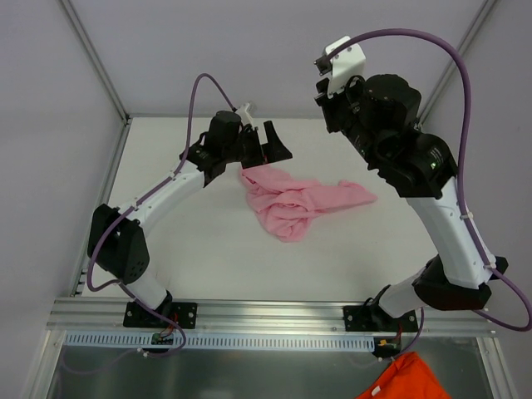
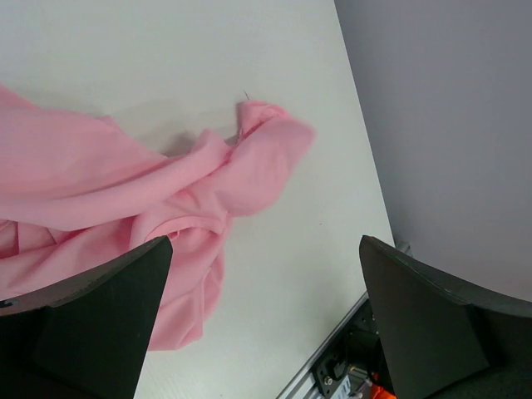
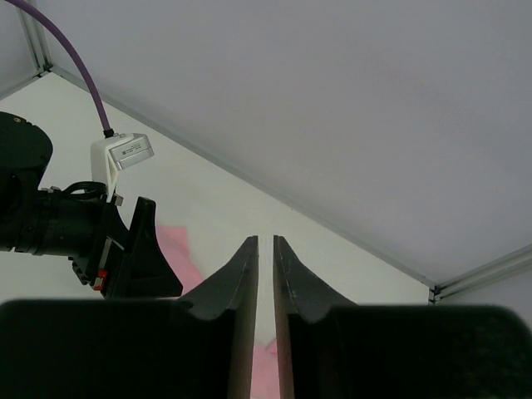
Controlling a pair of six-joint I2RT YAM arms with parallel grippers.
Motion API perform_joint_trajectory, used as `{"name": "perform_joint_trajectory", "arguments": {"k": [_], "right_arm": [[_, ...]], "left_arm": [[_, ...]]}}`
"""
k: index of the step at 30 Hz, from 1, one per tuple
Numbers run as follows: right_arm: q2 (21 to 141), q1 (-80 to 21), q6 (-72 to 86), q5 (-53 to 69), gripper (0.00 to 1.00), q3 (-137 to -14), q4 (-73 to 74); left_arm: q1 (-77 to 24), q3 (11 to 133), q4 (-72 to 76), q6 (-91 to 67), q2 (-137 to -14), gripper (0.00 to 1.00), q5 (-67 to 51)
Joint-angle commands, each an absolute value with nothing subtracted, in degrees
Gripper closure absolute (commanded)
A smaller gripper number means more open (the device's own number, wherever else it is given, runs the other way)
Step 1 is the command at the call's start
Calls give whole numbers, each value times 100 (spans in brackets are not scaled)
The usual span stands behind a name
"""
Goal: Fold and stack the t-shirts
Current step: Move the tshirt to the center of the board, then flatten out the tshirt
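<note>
Thin pink t-shirt, crumpled in soft folds, beneath the wide-open left gripper; right gripper raised, tapered black jaws a slit apart, empty

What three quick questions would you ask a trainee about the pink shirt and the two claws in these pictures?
1. True or false: the pink t-shirt lies neatly folded on the table.
2. Short answer: what is the right claw holding, raised as it is above the table's far side?
3. Pick one: which claw stands wide open over the shirt's edge? A) left claw B) right claw C) both

Key
1. False: it lies crumpled in a loose heap.
2. Nothing. Its jaws are a narrow slit apart with nothing between them.
3. A
</note>
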State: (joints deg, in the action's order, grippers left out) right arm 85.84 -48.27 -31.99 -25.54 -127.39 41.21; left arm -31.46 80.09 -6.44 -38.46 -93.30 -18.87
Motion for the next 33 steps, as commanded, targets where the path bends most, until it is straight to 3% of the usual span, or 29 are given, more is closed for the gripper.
{"name": "perform_joint_trajectory", "arguments": {"k": [1,4,6,11,22,33], "right_arm": [[8262,-4852,-3147,-2716,83,-12613,4122],[8174,-4860,-3077,-2944,78,-12384,4096],[8165,-4843,-3050,-3268,68,-12244,4166],[8200,-4764,-2989,-4435,75,-12085,4236],[7673,-4447,-2839,-6134,75,-12332,4211],[7242,-4447,-2663,-5335,79,-11980,4412]], "left_arm": [[-3155,8139,-527,-3920,-9140,1,-1819],[-3190,8358,-580,-3938,-9386,1,-2117],[-3356,8857,-850,-3824,-9851,1,-2740],[-4172,10490,-2298,-2824,-11071,1,-2533],[-4508,10950,-3014,-2242,-12118,1,-2689],[-4693,11127,-3612,-1987,-12542,1,-1293]]}}
